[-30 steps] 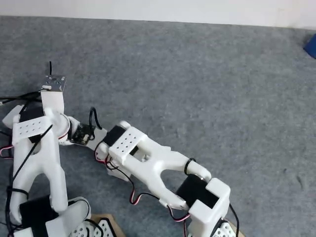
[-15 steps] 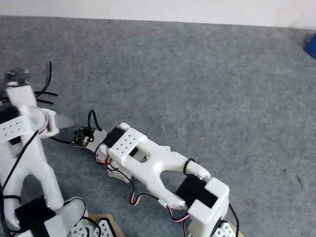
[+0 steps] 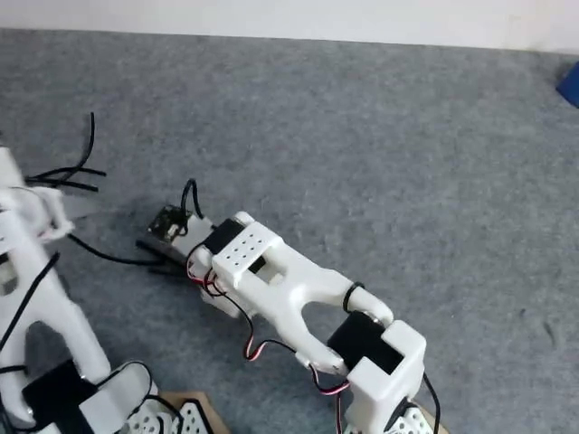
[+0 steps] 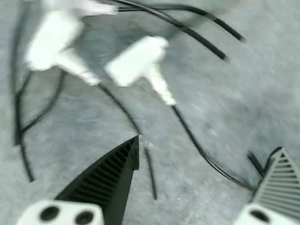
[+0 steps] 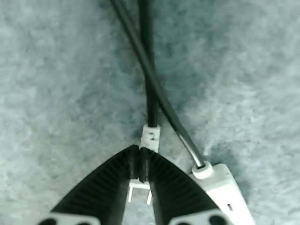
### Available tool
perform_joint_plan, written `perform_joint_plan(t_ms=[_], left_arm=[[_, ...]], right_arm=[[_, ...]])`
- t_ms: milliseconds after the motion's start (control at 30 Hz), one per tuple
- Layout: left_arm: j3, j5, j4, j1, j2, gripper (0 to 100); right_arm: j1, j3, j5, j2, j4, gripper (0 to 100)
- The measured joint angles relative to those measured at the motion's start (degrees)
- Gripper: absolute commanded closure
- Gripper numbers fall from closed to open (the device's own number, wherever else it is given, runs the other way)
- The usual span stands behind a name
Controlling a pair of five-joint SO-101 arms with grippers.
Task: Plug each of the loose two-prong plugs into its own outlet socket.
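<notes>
Grey carpet (image 5: 56,70); two-prong plug (image 5: 150,136) under the shut, empty right fingers (image 5: 110,185).

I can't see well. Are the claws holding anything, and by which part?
The right claw is shut above the small white two-prong plug and holds nothing. The left claw holds nothing either.

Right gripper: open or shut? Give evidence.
Shut above the white plug: the right gripper's fingers meet over it, two prongs showing between them.
</notes>
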State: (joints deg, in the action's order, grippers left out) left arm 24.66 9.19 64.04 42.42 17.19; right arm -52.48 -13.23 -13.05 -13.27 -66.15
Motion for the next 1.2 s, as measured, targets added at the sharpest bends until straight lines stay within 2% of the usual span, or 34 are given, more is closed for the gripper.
perform_joint_plan(t_ms=[167,367,567,700,1067,1133,1200], left_arm=[[-3.96,-1.67,3.25,3.96,0.00,60],[-5.71,-1.76,3.96,4.04,0.00,60],[-12.22,0.18,9.41,4.22,0.00,60],[-13.10,0.53,10.29,4.22,0.00,60],[-13.10,0.53,10.29,4.22,0.00,60],[-13.10,0.53,10.29,4.22,0.00,60],[-13.10,0.53,10.64,4.13,0.00,60]], right_arm=[[-0.18,0.00,2.55,0.00,1.67,98.1],[-1.05,-0.18,2.64,0.00,2.02,88.2],[-1.14,-0.18,0.79,0.00,-0.88,88.2],[-1.14,-0.18,0.53,0.00,-1.49,88.2],[-1.14,-3.34,0.44,-3.87,5.80,88.2],[-1.14,-3.25,0.44,-5.19,5.80,89.8],[-1.14,-2.55,0.44,-5.80,5.71,99.5]])
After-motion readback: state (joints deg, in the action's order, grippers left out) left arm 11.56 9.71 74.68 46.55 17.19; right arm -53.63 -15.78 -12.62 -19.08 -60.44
